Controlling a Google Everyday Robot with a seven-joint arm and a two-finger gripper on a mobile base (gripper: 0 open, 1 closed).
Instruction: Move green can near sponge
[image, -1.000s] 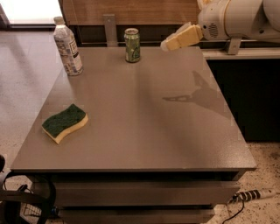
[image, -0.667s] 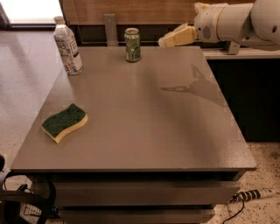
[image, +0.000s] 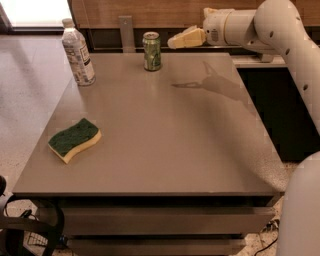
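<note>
The green can (image: 152, 51) stands upright near the far edge of the grey table (image: 165, 130), its silver top showing. The sponge (image: 75, 139), dark green over yellow foam, lies flat near the table's front left. My gripper (image: 176, 41) hangs in the air just right of the can's top, pointing left at it with a small gap between them. It holds nothing.
A clear plastic bottle (image: 78, 52) with a white cap stands at the far left of the table, left of the can. A grey post (image: 127, 33) rises behind the table. A dark counter (image: 280, 110) borders the right side. My arm (image: 295, 45) reaches in from the upper right.
My gripper has moved left, from well right of the can to just beside its top. The can, sponge and bottle have not moved.
</note>
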